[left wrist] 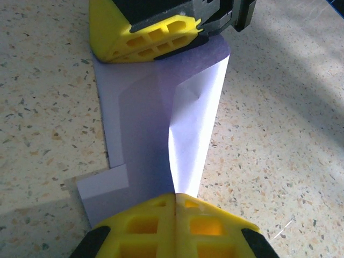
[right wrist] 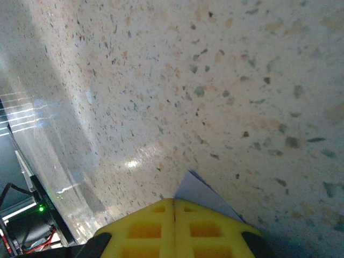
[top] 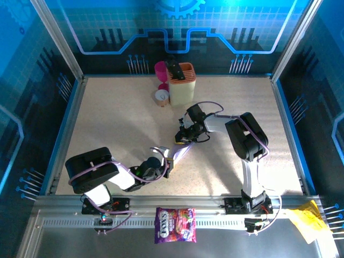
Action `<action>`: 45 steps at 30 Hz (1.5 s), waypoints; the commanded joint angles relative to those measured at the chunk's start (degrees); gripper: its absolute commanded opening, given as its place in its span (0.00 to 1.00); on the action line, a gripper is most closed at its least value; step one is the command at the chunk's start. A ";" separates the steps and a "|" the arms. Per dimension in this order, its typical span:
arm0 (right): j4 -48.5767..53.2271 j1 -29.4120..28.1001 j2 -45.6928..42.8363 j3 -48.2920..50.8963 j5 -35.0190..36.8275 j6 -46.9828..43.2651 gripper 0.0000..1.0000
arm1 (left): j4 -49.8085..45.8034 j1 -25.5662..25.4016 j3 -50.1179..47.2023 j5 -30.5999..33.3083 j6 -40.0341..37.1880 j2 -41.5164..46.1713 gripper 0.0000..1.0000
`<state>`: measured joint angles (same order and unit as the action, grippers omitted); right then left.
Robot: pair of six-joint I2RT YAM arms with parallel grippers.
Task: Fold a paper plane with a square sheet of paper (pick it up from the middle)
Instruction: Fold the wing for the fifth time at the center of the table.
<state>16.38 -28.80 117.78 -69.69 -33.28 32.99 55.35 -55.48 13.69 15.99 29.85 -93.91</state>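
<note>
Both claws were clamped shut on the lilac paper (top: pixel 184 151), just below centre of the top view. The left gripper (top: pixel 170 160) pinched its lower-left end and the right gripper (top: pixel 181 141) its upper-right end. From the left wrist, one long edge curled up and a squared flap stuck out at lower left. Bare table (top: pixel 107 118) spread wide on both sides, with the knife block (top: pixel 183 84) well apart at top centre.

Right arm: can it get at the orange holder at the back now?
Probably not yet. Nothing stands between it and the orange holder, but the right fingers are shut on the lilac paper, which the left fingers also pinch; it must let go first.
</note>
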 commanded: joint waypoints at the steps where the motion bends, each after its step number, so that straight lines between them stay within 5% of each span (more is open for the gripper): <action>1: 3.83 0.50 4.30 2.85 6.67 0.19 0.00 | -1.24 0.88 0.56 -0.15 -1.56 0.13 0.00; 20: 5.25 0.91 2.76 0.82 5.16 -0.18 0.00 | -1.64 1.77 1.52 -3.32 -1.50 -3.43 0.00; 32: 1.86 4.41 -14.99 1.37 4.03 0.80 0.00 | -1.74 1.70 1.59 -4.07 -0.52 -4.96 0.00; 45: -9.30 -7.98 -24.17 18.94 11.29 9.80 0.00 | -1.35 1.70 1.69 -4.23 -0.39 -5.85 0.00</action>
<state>11.27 -34.41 94.19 -51.86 -25.26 39.18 57.76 -54.15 15.33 13.56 29.63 -97.89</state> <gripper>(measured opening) 0.048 0.064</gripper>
